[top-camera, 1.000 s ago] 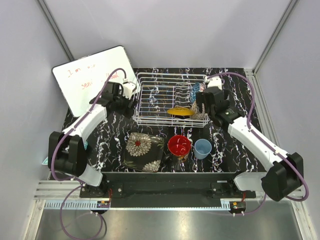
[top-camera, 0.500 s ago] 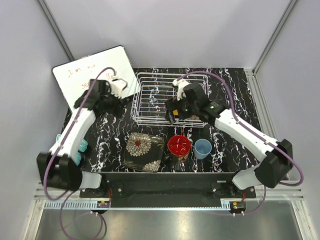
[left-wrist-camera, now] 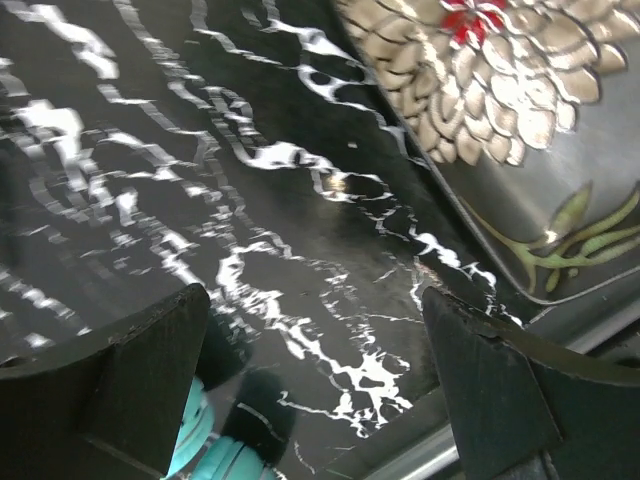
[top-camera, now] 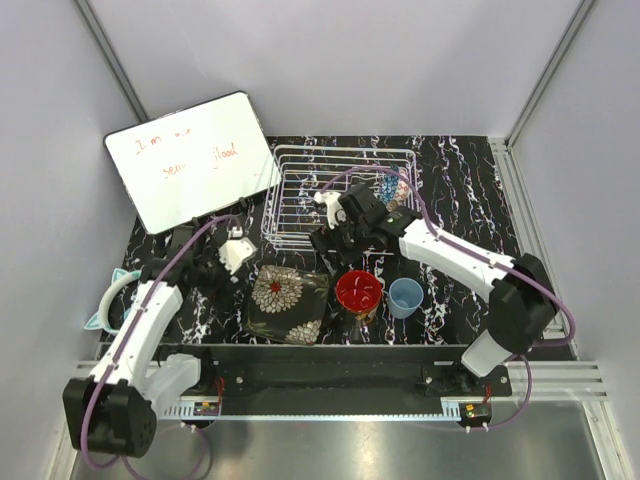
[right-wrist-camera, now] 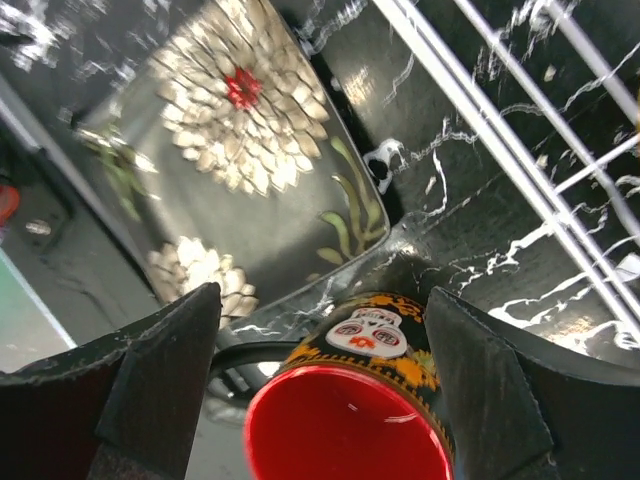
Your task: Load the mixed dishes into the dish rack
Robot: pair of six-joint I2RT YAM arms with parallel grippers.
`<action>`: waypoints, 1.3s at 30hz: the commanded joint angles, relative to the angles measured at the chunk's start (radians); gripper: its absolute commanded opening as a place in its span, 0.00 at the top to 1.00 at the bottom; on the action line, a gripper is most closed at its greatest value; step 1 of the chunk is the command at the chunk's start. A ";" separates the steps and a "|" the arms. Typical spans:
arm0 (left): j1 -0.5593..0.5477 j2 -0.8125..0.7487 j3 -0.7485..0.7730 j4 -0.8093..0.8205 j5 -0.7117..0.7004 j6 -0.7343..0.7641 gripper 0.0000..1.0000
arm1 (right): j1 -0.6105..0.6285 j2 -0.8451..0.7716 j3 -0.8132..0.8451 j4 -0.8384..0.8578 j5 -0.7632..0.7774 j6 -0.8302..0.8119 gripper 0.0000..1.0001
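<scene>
Our right gripper (right-wrist-camera: 320,395) hangs wide open and empty above the black-orange mug (right-wrist-camera: 352,440), which stands on the near side of the dish rack (top-camera: 340,150). We think it is on its way to the flowered plate. The left gripper (left-wrist-camera: 320,385) is open and empty too.

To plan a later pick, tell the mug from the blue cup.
The mug is red inside, black and orange outside with white faces; the cup is plain pale blue. The mug looks wider than the cup. Both stand upright, mouths up, side by side on the table, outside the rack.
</scene>
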 commanded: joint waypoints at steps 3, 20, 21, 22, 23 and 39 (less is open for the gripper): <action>-0.053 0.090 0.022 0.122 0.049 0.046 0.07 | 0.014 0.063 -0.112 0.119 0.028 -0.032 0.10; -0.147 0.119 -0.108 0.230 -0.017 0.144 0.07 | 0.107 0.215 -0.167 0.260 0.073 -0.042 0.11; -0.147 0.114 -0.124 0.234 -0.020 0.149 0.07 | 0.107 0.220 -0.164 0.256 0.071 -0.042 0.11; -0.147 0.107 -0.128 0.239 -0.020 0.153 0.07 | 0.110 0.229 -0.158 0.253 0.071 -0.043 0.11; -0.147 0.105 -0.133 0.242 -0.018 0.158 0.07 | 0.113 0.232 -0.155 0.253 0.073 -0.043 0.11; -0.147 0.127 -0.171 0.332 -0.026 0.165 0.07 | 0.143 0.270 0.021 0.135 0.045 -0.121 0.21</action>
